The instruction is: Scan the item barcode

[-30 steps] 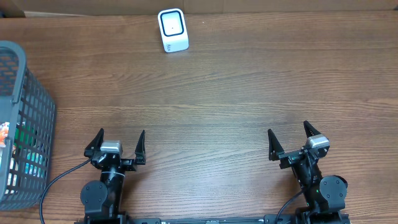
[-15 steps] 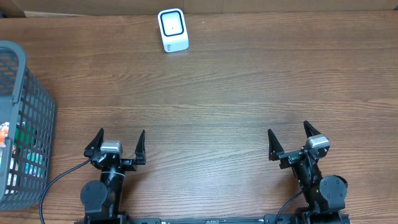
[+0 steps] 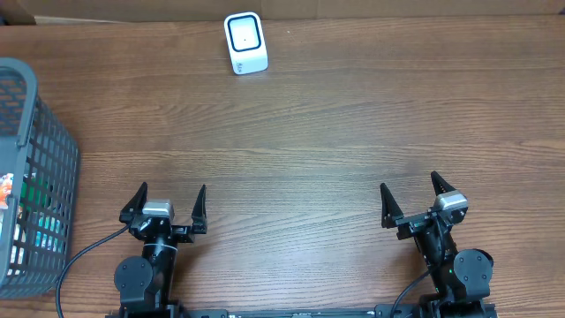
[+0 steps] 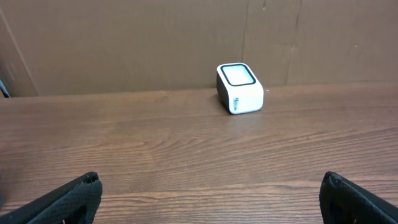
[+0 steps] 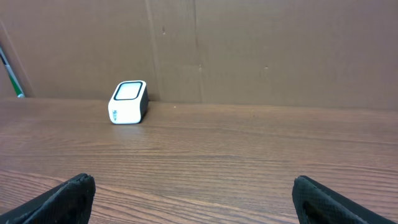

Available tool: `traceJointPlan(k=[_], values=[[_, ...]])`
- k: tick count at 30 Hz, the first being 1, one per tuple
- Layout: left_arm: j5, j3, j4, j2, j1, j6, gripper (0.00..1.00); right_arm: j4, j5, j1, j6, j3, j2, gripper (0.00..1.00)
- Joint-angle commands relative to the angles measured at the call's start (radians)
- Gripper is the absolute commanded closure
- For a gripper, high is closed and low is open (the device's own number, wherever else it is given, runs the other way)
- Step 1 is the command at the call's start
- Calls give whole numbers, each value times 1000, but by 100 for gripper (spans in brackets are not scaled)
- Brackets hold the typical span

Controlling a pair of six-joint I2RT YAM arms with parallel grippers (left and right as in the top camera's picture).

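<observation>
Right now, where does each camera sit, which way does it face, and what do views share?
Overhead: above the table, facing straight down; scanner, basket, left gripper and right gripper, both open.
Left wrist: on the left arm, facing forward at the scanner and cardboard wall; own fingers in bottom corners.
Right wrist: likewise on the right arm; scanner left of centre, own fingers low.
Shared: all three show the scanner.

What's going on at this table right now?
Nothing is being handled. The left gripper and right gripper both sit open and empty at the near edge of the brown wooden table. The small white box-shaped barcode scanner stands at the far edge, untouched. The grey plastic mesh basket at the left holds colourful items, too hidden to identify. No item has been picked up for scanning yet.
</observation>
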Motion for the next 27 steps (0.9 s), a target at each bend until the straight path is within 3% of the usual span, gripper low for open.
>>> traceJointPlan(k=[1,22,27], values=[[-11,-4,-3,-10,-6,12,0,3,9,8,-5,-11,-11,0],[-8,-4,-2,-10,-6,11,0,3,9,8,-5,-11,-11,0],[-6,-4,-2,-10,-6,-76,0,3,10,8,-5,-11,-11,0]])
